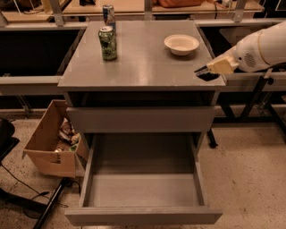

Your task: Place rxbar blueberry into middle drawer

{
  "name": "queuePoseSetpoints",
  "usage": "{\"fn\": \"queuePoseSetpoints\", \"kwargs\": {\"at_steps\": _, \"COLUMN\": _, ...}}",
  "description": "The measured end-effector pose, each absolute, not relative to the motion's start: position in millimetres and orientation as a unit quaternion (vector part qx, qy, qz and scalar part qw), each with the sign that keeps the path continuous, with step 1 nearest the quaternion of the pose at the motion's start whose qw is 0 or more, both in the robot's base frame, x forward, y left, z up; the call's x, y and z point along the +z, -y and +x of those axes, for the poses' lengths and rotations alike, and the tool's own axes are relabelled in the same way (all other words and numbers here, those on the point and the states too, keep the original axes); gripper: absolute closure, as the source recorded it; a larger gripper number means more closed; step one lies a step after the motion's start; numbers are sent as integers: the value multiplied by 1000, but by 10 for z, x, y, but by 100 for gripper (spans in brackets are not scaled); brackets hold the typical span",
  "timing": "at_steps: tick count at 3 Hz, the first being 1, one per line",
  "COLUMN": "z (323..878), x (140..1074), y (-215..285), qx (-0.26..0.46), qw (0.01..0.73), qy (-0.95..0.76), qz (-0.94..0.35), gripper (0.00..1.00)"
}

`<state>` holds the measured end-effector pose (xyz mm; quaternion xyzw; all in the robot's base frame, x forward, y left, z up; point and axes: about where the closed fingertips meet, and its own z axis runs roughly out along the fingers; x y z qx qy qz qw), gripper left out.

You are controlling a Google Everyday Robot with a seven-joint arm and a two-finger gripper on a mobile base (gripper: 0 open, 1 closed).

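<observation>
My gripper (207,71) hangs at the right front corner of the cabinet top, reaching in from the right on a white arm (254,49). It is shut on the rxbar blueberry (208,76), a small dark bar held just above the top's edge. The middle drawer (143,215) is pulled fully open below and in front, and its grey inside is bare. The grey drawer front above it (140,118) is closed. The gripper is up and to the right of the open drawer.
A green can (107,43) and a second can (108,13) stand at the back left of the cabinet top (143,67). A white bowl (181,44) sits at the back right. A cardboard box (51,143) with clutter stands on the floor to the left.
</observation>
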<state>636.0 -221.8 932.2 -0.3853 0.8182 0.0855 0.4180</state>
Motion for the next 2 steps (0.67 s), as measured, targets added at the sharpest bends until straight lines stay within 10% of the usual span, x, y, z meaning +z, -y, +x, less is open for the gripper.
{"fn": "queuePoseSetpoints", "kwargs": {"at_steps": 2, "z": 5461, "x": 9227, "y": 2576, "qx": 96, "qw": 441, "qy": -790, "qz": -414, "gripper": 100}}
